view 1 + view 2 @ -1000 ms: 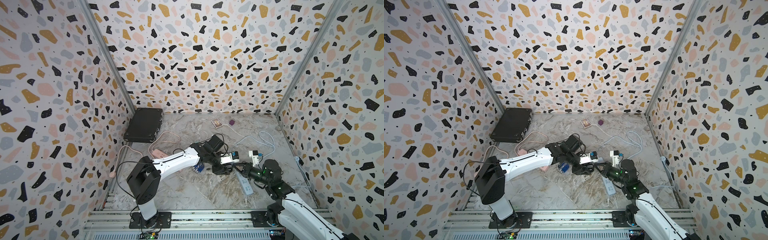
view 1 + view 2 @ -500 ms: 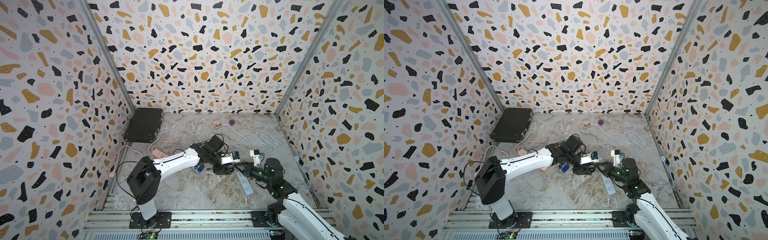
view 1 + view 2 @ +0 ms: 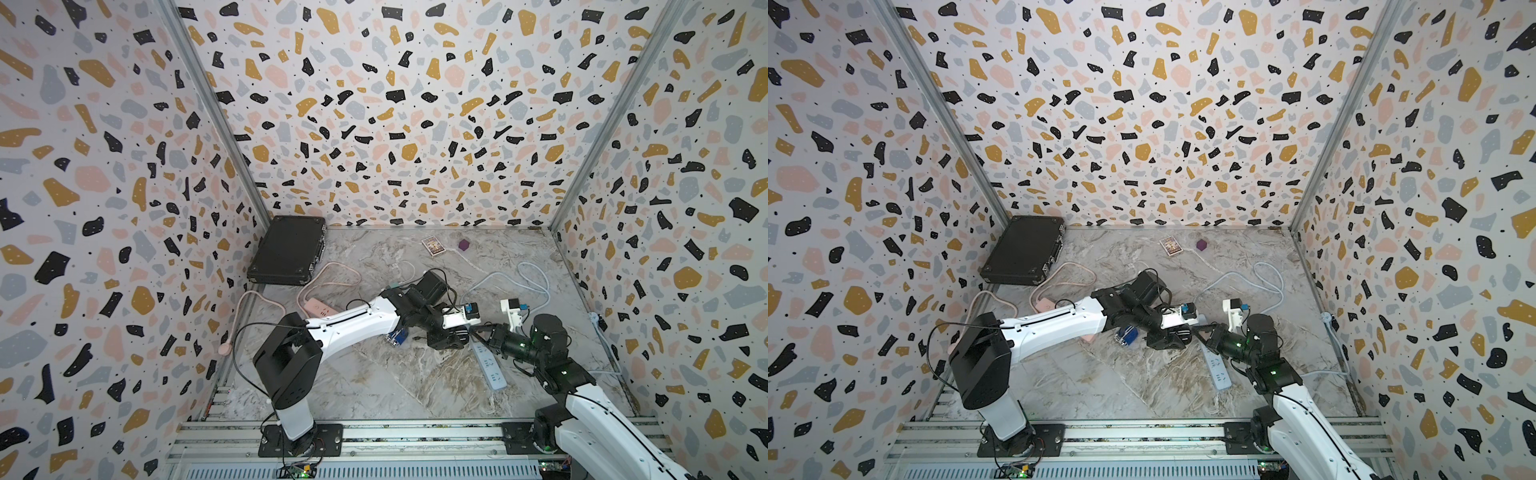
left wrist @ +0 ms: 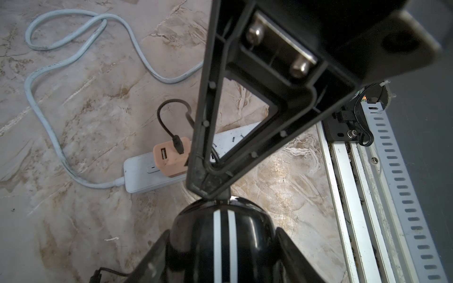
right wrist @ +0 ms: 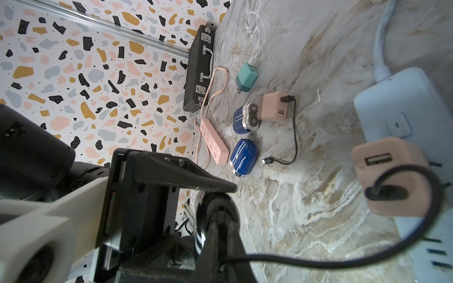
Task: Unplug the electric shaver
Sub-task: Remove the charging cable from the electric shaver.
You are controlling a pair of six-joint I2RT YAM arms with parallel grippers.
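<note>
The electric shaver (image 4: 220, 220) is black and glossy with two white stripes. My left gripper (image 4: 223, 232) is shut on its body, one finger on each side. My right gripper (image 5: 220, 227) is shut on the black cable (image 5: 318, 259) right at the shaver's end (image 5: 203, 235). Whether the plug sits in the shaver is hidden by the fingers. The cable loops to a peach USB adapter (image 5: 392, 176) plugged into the white power strip (image 5: 404, 110). In both top views the two grippers (image 3: 451, 337) (image 3: 478, 332) meet tip to tip at mid-table, by the strip (image 3: 490, 368).
Two blue shavers (image 5: 246, 117) (image 5: 242, 154), a second peach adapter (image 5: 273, 110) with a loose cable and a teal adapter (image 5: 246, 77) lie near a pink power strip (image 3: 318, 309). A black case (image 3: 289, 249) sits at the far left, a card box (image 3: 433, 246) and purple cube (image 3: 464, 245) at the back.
</note>
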